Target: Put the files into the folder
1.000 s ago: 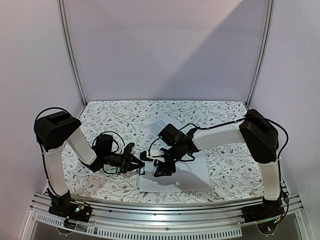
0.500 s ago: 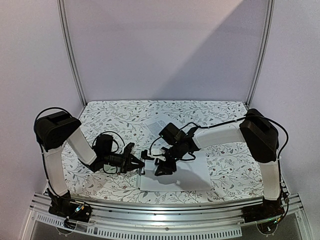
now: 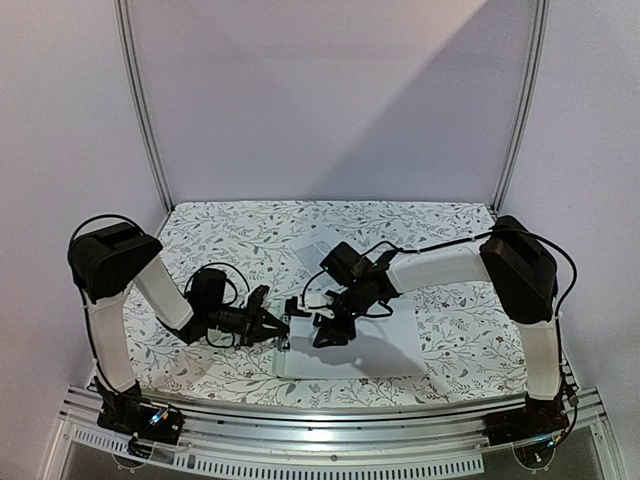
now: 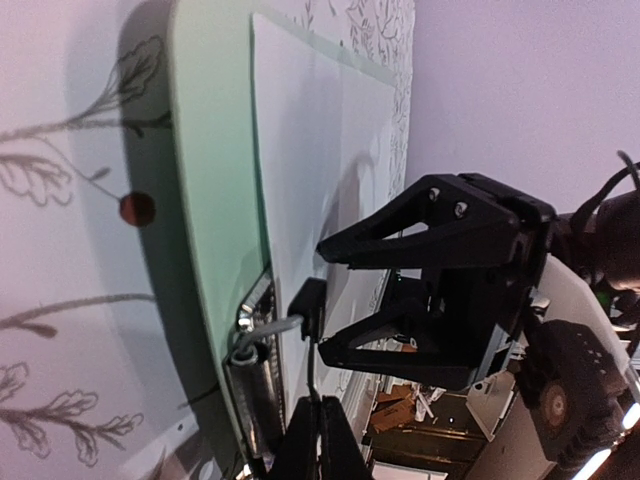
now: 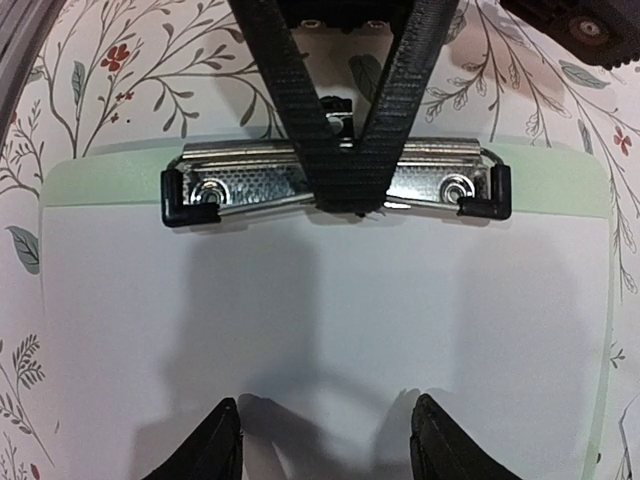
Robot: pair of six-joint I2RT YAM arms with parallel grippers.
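The folder (image 3: 279, 362) is a pale green board lying at the near middle of the table. A white sheet of the files (image 3: 370, 355) lies flat on it. In the right wrist view the sheet (image 5: 330, 320) reaches up to the metal clip (image 5: 250, 180) at the folder's (image 5: 100, 165) short edge. My left gripper (image 4: 320, 405) is shut on the clip's thin lever (image 4: 312, 350) beside the spring roll (image 4: 250, 385). My right gripper (image 5: 325, 440) is open, with its fingers just above the sheet. A second sheet with printed text (image 3: 318, 245) lies farther back.
The table has a floral cloth (image 3: 220, 235). The two grippers are close together over the folder's clip end, the left gripper (image 3: 283, 327) beside the right gripper (image 3: 325, 335). Metal frame posts (image 3: 140, 100) stand at the back corners.
My right gripper has drawn back slightly toward the far side over the sheet. My left gripper stays shut at the clip.
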